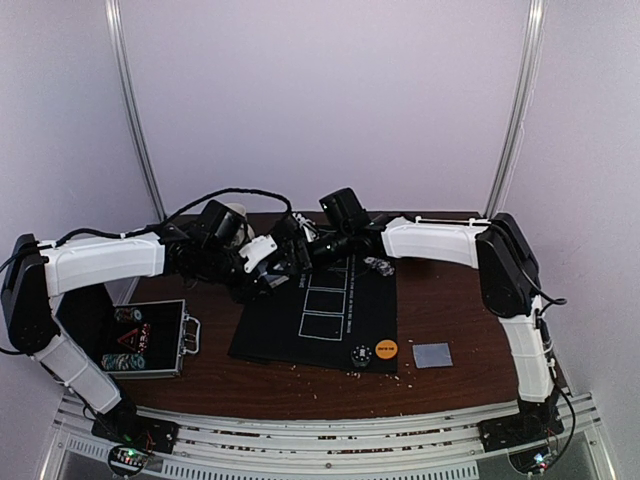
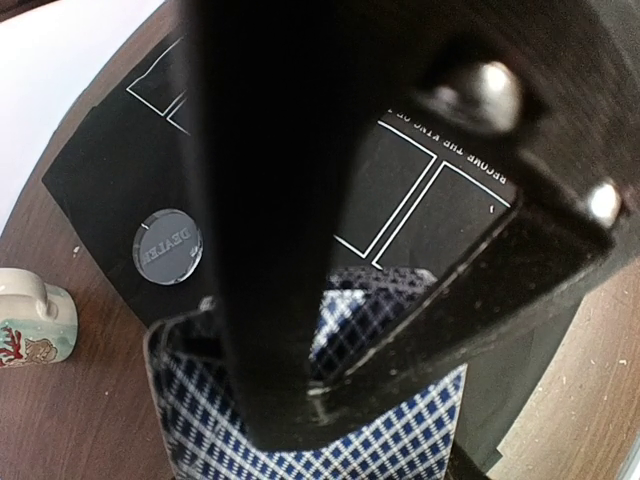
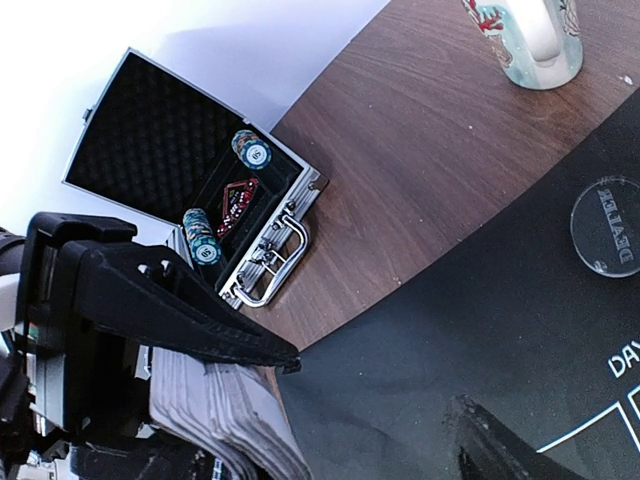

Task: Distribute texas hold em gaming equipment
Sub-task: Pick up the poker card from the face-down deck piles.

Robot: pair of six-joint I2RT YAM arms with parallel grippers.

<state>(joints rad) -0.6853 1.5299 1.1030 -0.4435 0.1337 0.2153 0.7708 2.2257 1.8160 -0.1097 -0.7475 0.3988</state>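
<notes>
1. The left gripper (image 2: 320, 395) is clamped at a middling width across a deck of playing cards (image 2: 400, 445) with blue-and-white lattice backs. It holds the deck off the table over the 11 o'clock corner of the black mat (image 1: 270, 335). Holding it up there probably serves to present the stack so that the other arm can peel cards off it.
2. The right gripper (image 1: 300, 250) meets the deck from its 3 o'clock side. In its wrist view one fingertip (image 3: 485, 440) shows, and the deck's edge lies near it. I cannot tell whether its jaws have pinched a card or stand free.
3. The mat's white card boxes (image 1: 325, 300) hold nothing. A lone face-down card (image 1: 432, 355) lies on the wood at 4 o'clock, off the mat, so dealing looks barely begun.
4. The white-black button (image 1: 362, 353) and the orange button (image 1: 386, 349) sit just beside each other at the mat's 5 o'clock edge. The clear DEALER disc (image 2: 168, 247) lies flat on the mat.
5. The aluminium chip case (image 1: 150, 340) stands open at 8 o'clock with the poker chips (image 3: 250, 150) inside, so they are not yet shared out.
6. The mug (image 2: 30, 320) stands on the wood just off the mat, close enough that a swinging arm could catch it.
</notes>
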